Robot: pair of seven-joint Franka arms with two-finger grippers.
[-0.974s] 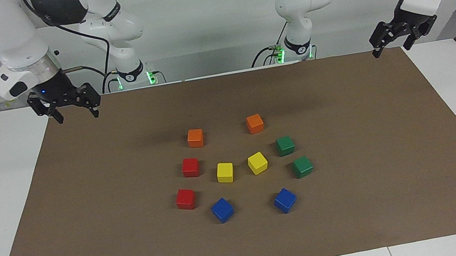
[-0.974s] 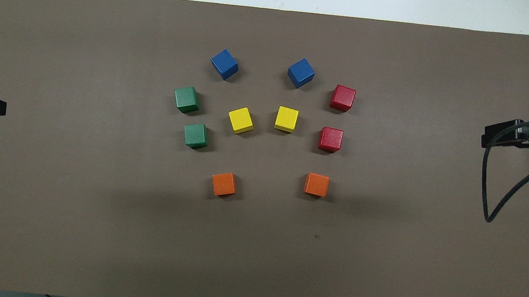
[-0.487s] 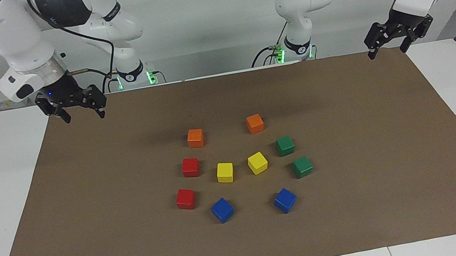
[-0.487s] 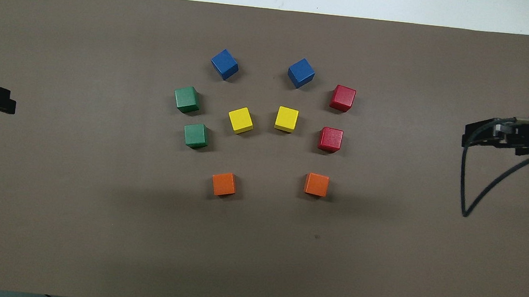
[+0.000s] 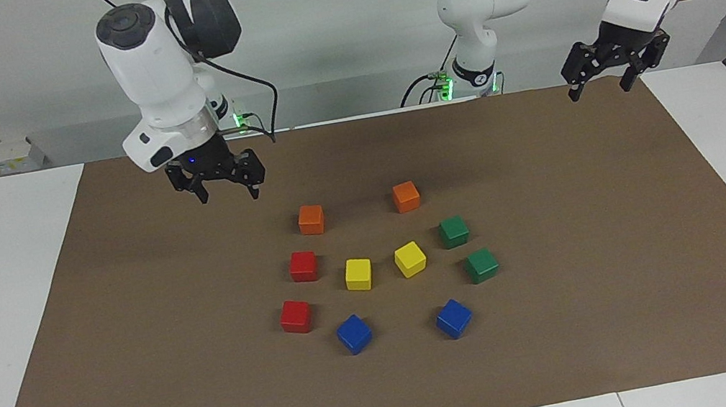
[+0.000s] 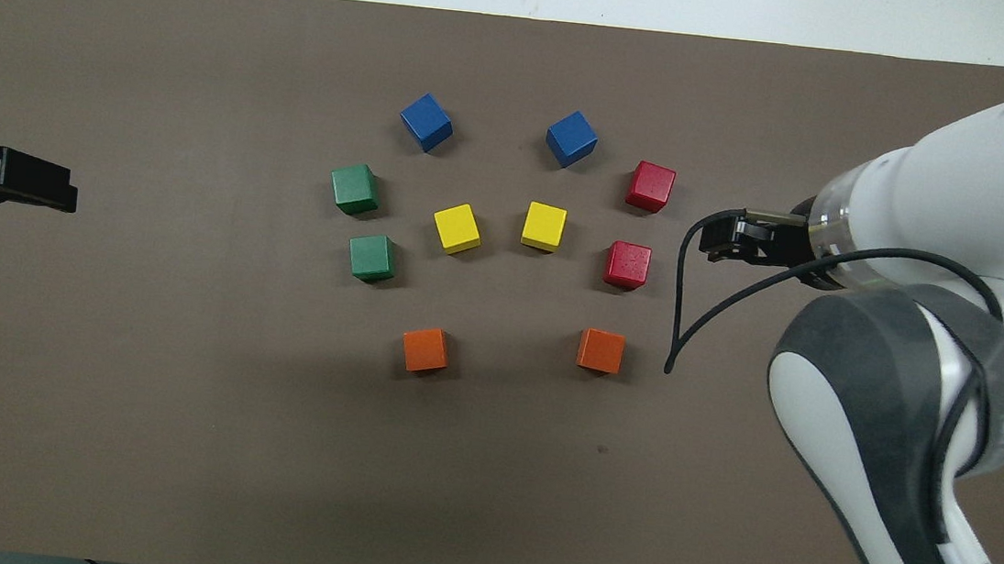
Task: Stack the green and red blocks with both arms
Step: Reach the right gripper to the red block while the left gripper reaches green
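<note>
Two red blocks (image 5: 304, 266) (image 5: 296, 316) lie on the brown mat toward the right arm's end; they also show in the overhead view (image 6: 628, 265) (image 6: 651, 186). Two green blocks (image 5: 454, 231) (image 5: 481, 265) lie toward the left arm's end, also in the overhead view (image 6: 373, 258) (image 6: 354, 189). All four stand apart, none stacked. My right gripper (image 5: 227, 194) is open and empty, raised over bare mat beside the cluster; it shows in the overhead view (image 6: 727, 239). My left gripper (image 5: 598, 92) is open and empty, raised over the mat's left side.
Two orange cubes (image 5: 311, 219) (image 5: 405, 196) lie nearest to the robots. Two yellow cubes (image 5: 358, 274) (image 5: 410, 259) sit in the middle of the ring. Two blue cubes (image 5: 354, 334) (image 5: 454, 318) lie farthest. The brown mat (image 5: 144, 384) covers the white table.
My right gripper has swung from the mat's right side in toward the cluster of cubes. My left gripper has moved a little inward over the mat. No cube has moved.
</note>
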